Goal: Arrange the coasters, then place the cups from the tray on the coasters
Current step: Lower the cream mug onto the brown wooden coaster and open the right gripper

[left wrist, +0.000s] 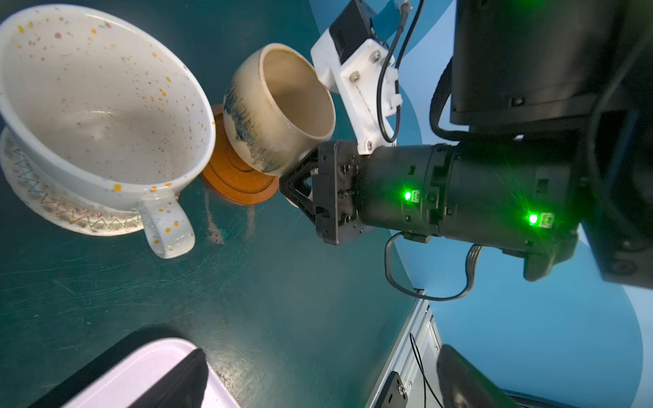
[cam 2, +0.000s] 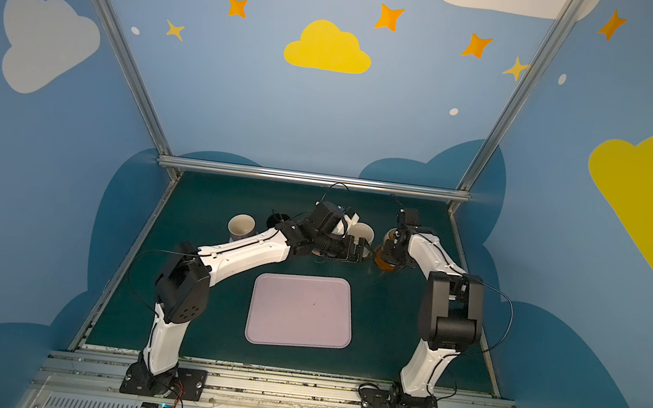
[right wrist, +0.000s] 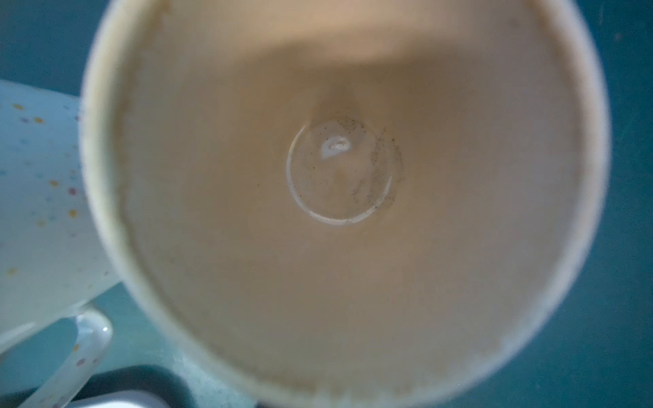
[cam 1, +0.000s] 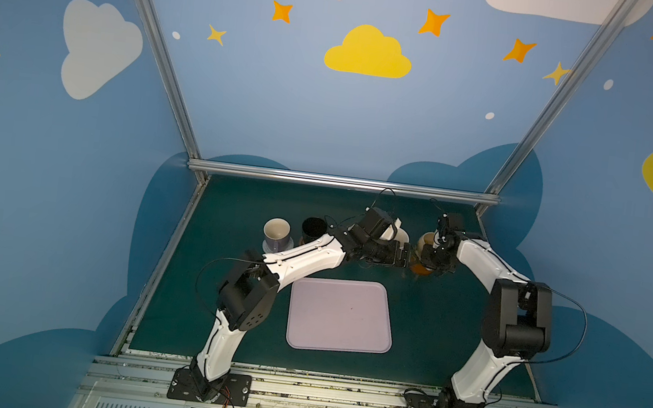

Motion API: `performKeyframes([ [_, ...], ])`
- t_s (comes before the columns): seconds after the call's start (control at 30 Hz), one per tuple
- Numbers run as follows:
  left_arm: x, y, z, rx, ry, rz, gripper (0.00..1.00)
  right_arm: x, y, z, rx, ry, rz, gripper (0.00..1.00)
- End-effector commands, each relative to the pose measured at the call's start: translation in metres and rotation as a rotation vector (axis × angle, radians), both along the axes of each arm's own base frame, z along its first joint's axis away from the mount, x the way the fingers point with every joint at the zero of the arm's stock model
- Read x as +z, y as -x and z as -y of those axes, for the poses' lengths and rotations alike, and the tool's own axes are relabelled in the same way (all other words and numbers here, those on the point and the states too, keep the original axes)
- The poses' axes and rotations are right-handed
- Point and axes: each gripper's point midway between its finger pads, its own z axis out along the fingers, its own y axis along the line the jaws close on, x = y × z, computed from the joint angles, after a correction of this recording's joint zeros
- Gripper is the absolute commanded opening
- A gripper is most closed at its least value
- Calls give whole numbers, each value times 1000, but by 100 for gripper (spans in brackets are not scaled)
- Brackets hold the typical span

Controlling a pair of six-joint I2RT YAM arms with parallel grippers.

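- Your left arm [cam 1: 302,256] lies over the mug row, from the black mug [cam 1: 313,228] to the speckled mug [left wrist: 106,102]; you have no drop-in from above there.
- The speckled mug and tan mug [left wrist: 282,106] stand close together; there is a visible gap between them, and they are not touching.
- The right gripper [left wrist: 295,183] blocks the tan mug's base at the coaster [left wrist: 236,180].
- You have open mat [cam 1: 437,322] right of the tray [cam 1: 341,315] and between tray and mugs.

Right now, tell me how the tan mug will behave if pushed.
The tan mug looks glazed ceramic, so probably stiff, hefty and chip-prone. It seems to sit off-centre on the wooden coaster, so a push may rock it or slide it off. Its glossy wall could slip in the right end effector.
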Motion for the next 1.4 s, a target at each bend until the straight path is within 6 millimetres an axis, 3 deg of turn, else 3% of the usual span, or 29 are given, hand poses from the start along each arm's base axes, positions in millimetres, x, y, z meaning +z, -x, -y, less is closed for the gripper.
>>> performKeyframes([
  [0.0,-1,-3,1,-5,1,0,100,18,-17,-4,15,9,77,0],
  [0.5,-5,0,-2,6,19,-18,100,-1,-6,-12,52,58,26,0],
  [0.97,-5,0,-4,10,27,-18,100,13,-1,-10,44,52,67,0],
  [1.37,-5,0,-6,12,27,-21,100,-1,8,-8,39,67,25,0],
])
